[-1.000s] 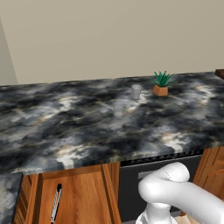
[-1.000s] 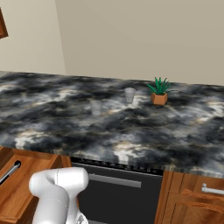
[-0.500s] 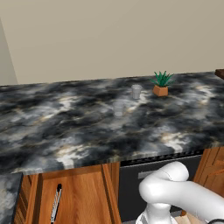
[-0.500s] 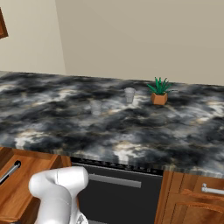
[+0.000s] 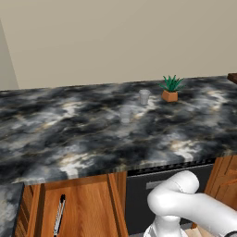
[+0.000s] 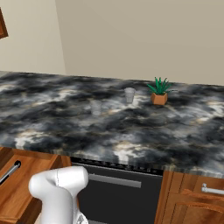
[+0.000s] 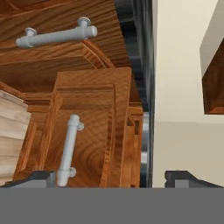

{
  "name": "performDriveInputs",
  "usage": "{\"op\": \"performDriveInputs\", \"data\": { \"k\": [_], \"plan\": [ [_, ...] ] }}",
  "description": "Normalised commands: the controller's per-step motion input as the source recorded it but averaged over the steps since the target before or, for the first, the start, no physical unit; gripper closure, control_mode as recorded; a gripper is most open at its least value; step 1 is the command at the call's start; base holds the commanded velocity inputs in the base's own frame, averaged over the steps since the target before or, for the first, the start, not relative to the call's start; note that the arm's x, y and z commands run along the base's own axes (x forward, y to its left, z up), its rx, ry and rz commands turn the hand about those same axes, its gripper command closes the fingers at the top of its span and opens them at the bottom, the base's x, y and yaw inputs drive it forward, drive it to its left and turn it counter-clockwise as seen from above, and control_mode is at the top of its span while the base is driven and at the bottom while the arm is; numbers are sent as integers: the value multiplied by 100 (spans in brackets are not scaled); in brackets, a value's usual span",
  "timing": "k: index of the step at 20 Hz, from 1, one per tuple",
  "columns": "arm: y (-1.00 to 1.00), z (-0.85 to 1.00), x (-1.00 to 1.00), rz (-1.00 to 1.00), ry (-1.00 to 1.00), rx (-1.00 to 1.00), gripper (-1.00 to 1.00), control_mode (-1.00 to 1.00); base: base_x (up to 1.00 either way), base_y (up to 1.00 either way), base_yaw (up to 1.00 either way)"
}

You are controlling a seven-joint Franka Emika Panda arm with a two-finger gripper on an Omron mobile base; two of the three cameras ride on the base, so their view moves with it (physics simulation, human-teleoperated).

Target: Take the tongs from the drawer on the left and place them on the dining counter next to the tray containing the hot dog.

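With its gripper point(image 7: 109, 179) spread wide and empty above the drawer point(image 7: 83, 131) handle, lower left of the hand view, it looked set for reaching the tongs point(image 5: 59, 215).

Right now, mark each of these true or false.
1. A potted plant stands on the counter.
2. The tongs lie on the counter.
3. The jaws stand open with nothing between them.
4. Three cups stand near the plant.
1. True: the potted plant stands on the counter.
2. False: the tongs lie in the open drawer below it.
3. True: the gripper holds nothing.
4. False: two cups stand there.
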Motion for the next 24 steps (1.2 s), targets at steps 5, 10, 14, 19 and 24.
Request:
{"op": "performDriveInputs", "data": {
  "k": [5, 10, 14, 19, 24],
  "plan": [
    [-5, 72, -66, 0, -1, 1, -100, -100, 0, 0, 0],
    [-7, 70, -49, 0, 0, 0, -100, -100, 0, 0, 0],
    [-21, 57, -42, 0, -9, 3, -100, -100, 0, 0, 0],
    [-22, 48, -54, -4, -25, 4, -100, -100, 0, 0, 0],
    [-25, 56, -45, -5, -16, 4, -100, -100, 0, 0, 0]
  ]
}}
